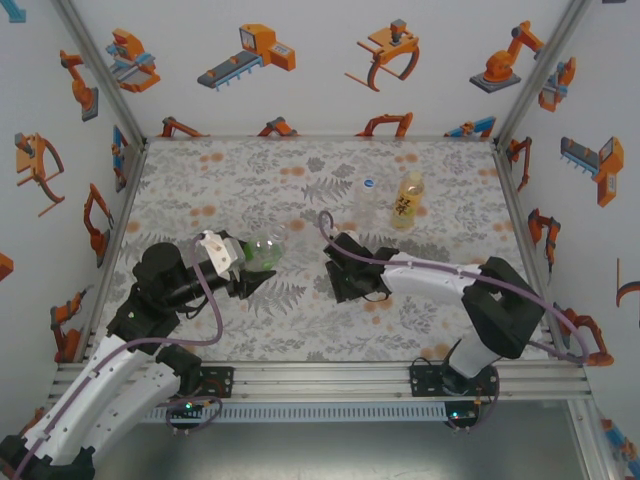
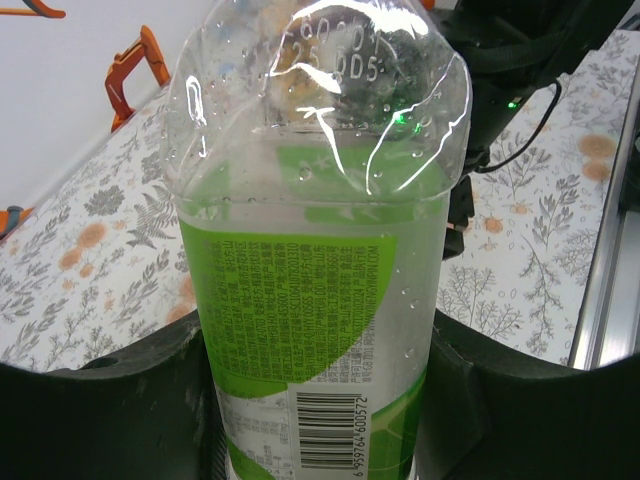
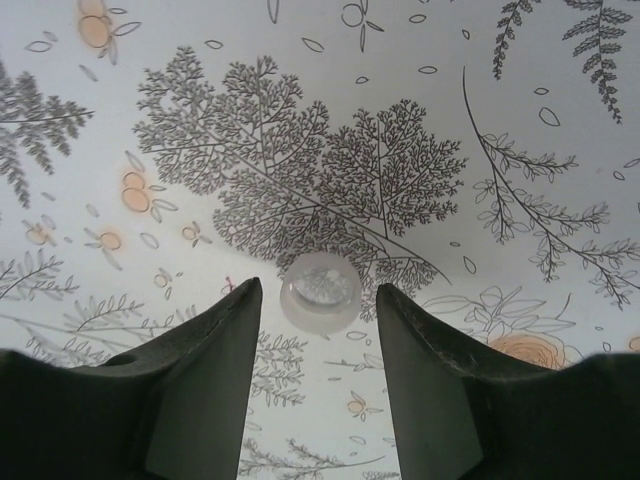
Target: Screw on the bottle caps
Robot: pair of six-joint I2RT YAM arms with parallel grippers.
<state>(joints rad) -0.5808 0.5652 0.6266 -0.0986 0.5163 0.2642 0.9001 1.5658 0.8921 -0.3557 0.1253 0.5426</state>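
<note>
The left gripper (image 2: 320,415) is clamped on the green bottle (image 2: 305,300). Its two dark fingers (image 2: 120,410) press against the bottle's sides low on the label, just above the barcode. The bottle is lifted off the table (image 1: 200,180) and tilted. Its clear rounded end, beaded with droplets and stamped with a code, points away from the wrist toward the right arm (image 1: 470,295). From above, the bottle hangs over the left-centre of the table, near the middle. Whether its neck carries a cap cannot be told.

The right gripper (image 3: 320,292) points down at the table just right of centre, across from the green bottle and a little apart from it. Its fingers are spread. Between the tips a small pale cap (image 3: 320,291) lies flat on the leaf-patterned cloth. There is a narrow gap on each side, so neither finger touches the cap.

Farther back, right of the middle, the yellow bottle (image 1: 406,200) stands upright with its label showing. Just to its left stands the clear bottle (image 1: 366,208), hard to make out against the pattern. The blue-centred cap (image 1: 369,183) sits at its top; whether that cap is screwed down cannot be told. Both bottles stand well apart from the two grippers.
</note>
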